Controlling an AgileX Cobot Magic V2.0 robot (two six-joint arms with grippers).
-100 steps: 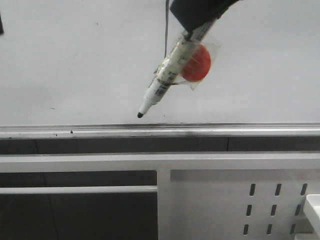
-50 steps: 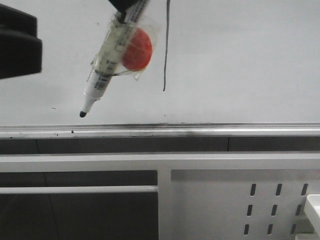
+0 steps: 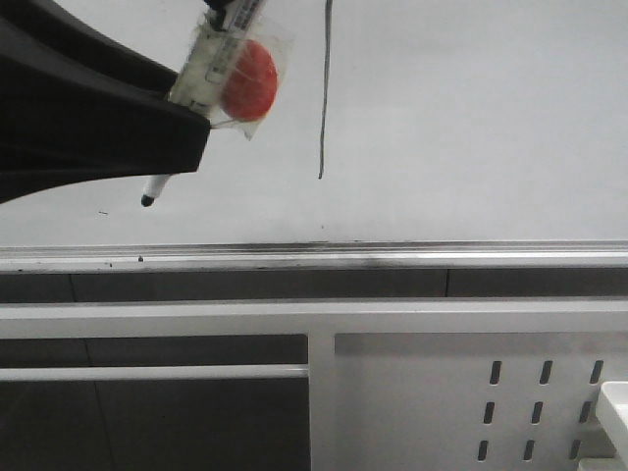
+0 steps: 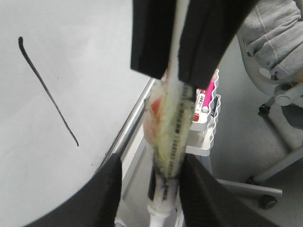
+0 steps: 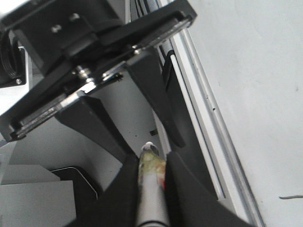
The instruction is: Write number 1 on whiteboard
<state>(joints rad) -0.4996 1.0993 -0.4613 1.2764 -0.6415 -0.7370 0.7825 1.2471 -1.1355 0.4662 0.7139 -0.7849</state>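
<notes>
While the right pincer [image 5: 152, 158] clamps tight on the marker [image 3: 211, 64], the left pincer [image 4: 151, 163] sits spread wide, its two black fingers either side of the marker's lower end. From these views I can't tell whether they touch it. In the left wrist view the barrel runs straight down out of the right arm's closed fingers, wrapped in clear tape with a red disc [image 3: 247, 78] strapped to its side.

That marker should be light and stiff, with a smooth plastic barrel, so the taped middle is the sensible place to hold it, well clear of the black tip [image 3: 147, 200]. The tape bulge likely helps against slipping.

Further back is the whiteboard [image 3: 471, 118] — glossy, rigid, slick to a nib, needing only gentle pressure. The number 1 [image 3: 324, 88] is already on it — a thin, near-vertical black stroke, to the right of the marker and well above the silver rail [image 3: 392, 257]. The tip hangs off to the stroke's left. Fresh ink would smudge easily, so nothing should brush it.
</notes>
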